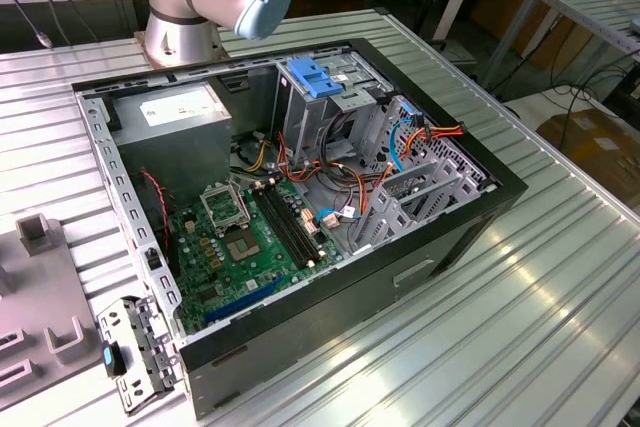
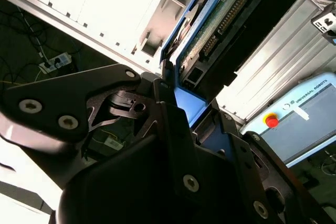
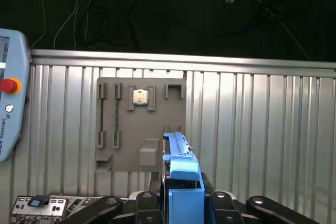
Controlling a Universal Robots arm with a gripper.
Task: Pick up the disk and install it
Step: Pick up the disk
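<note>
In the first wrist view my gripper [image 3: 181,199] is shut on the disk [image 3: 178,156], held edge-on so its blue side rail stands up between the black fingers [image 3: 223,203]. In the second wrist view the disk [image 2: 223,17] shows its green circuit board and blue rail, clamped in my gripper [image 2: 184,103]. I hold it in the air above the ribbed metal table [image 3: 262,129]. The open computer case [image 1: 300,197] lies on its side on the table in the exterior view, with the arm's base [image 1: 185,7] behind it.
A grey fixture plate [image 3: 142,124] carrying a small square chip [image 3: 140,97] lies under the disk. A teach pendant [image 3: 8,103] rests at the table edge. A metal panel [image 1: 140,352] lies by the case. A light-blue bracket [image 1: 315,77] sits in the drive cage.
</note>
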